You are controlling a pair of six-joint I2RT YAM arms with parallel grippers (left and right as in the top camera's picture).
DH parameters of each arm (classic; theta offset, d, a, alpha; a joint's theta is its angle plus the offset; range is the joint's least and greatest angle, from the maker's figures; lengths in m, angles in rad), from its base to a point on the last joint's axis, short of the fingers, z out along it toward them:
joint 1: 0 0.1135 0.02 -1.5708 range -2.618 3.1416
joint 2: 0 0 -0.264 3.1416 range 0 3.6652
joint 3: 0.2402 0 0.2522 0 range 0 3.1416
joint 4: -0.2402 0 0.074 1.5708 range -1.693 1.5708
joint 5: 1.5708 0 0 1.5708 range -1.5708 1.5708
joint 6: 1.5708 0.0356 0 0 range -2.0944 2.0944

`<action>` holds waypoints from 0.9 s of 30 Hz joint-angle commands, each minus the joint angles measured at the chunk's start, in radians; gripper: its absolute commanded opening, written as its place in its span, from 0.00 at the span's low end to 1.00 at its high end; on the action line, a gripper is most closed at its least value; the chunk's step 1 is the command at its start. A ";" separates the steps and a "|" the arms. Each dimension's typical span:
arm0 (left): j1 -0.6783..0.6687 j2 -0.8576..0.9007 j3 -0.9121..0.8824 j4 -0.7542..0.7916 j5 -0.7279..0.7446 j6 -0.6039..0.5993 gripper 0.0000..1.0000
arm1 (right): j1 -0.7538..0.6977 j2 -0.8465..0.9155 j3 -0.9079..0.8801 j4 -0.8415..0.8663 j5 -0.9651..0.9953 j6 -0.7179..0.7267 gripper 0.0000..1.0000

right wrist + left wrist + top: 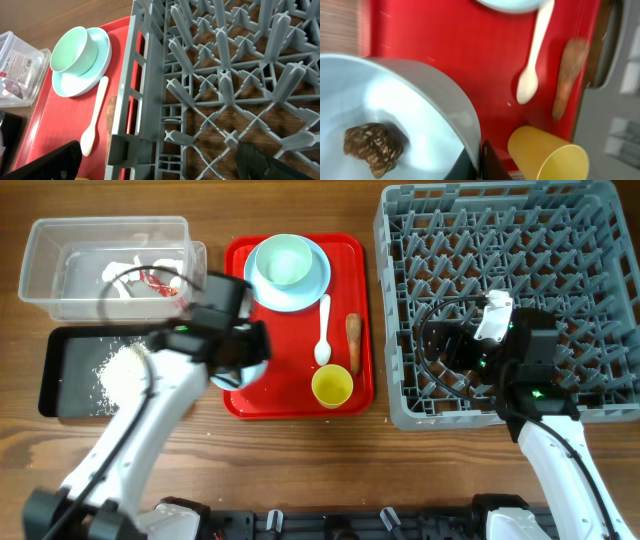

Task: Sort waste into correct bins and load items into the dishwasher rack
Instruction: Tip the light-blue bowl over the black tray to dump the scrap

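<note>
My left gripper (pixel 245 352) (pixel 481 161) is shut on the rim of the light blue bowl (pixel 228 380) (pixel 420 105), over the red tray's front left corner. A small brown lump (pixel 372 145) lies in the bowl. The pale mint bowl (pixel 285 262) (pixel 75 50) sits on the light blue plate (pixel 258 288) (pixel 96 70). The white spoon (pixel 323 330) (pixel 532 55), orange-brown stick (pixel 354 340) (pixel 567 75) and yellow cup (pixel 332 386) (pixel 547 155) lie on the tray. My right gripper (pixel 442 345) (pixel 160 165) is open and empty over the grey rack's (pixel 385 300) (pixel 150 75) front left part.
The clear tub (pixel 40 270) at the back left holds the red wrapper (pixel 158 282) and white scraps (pixel 125 272). The black tray (pixel 60 375) in front of it holds rice-like grains (pixel 120 370). The red tray (pixel 290 395) lies between the bins and the rack.
</note>
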 commanded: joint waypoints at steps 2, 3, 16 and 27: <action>0.279 -0.089 0.020 -0.072 0.165 0.174 0.04 | 0.006 0.004 0.024 0.000 -0.016 0.008 1.00; 0.355 -0.088 0.019 -0.086 0.201 0.208 0.04 | 0.006 0.004 0.023 0.000 -0.016 0.008 1.00; 1.157 0.143 -0.229 0.324 1.007 0.377 0.04 | 0.006 0.006 0.023 0.014 -0.016 0.007 1.00; 1.224 0.357 -0.242 0.447 1.410 0.288 0.04 | 0.006 0.006 0.024 0.020 -0.016 0.008 1.00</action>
